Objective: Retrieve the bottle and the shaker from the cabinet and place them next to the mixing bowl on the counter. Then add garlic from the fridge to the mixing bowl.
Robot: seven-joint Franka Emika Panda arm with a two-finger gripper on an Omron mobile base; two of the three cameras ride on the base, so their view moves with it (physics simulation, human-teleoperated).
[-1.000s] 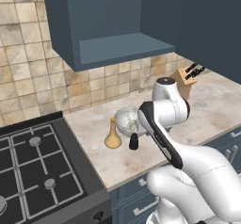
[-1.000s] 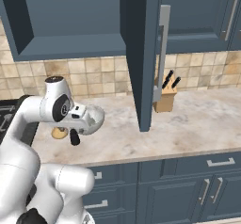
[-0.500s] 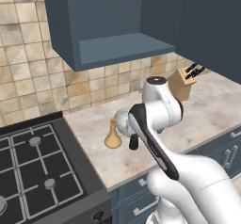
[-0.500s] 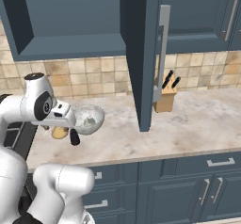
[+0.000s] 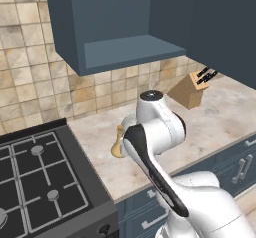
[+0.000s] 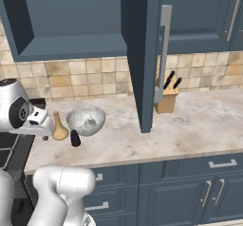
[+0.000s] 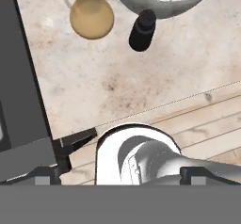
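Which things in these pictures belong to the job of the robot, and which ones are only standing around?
Belonging to the job:
bottle
shaker
mixing bowl
cabinet, open
counter

Only standing around:
knife block
gas hob
tiled wall

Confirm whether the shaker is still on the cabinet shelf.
No: the shaker stands on the counter beside the mixing bowl, and the cabinet shelf is bare.
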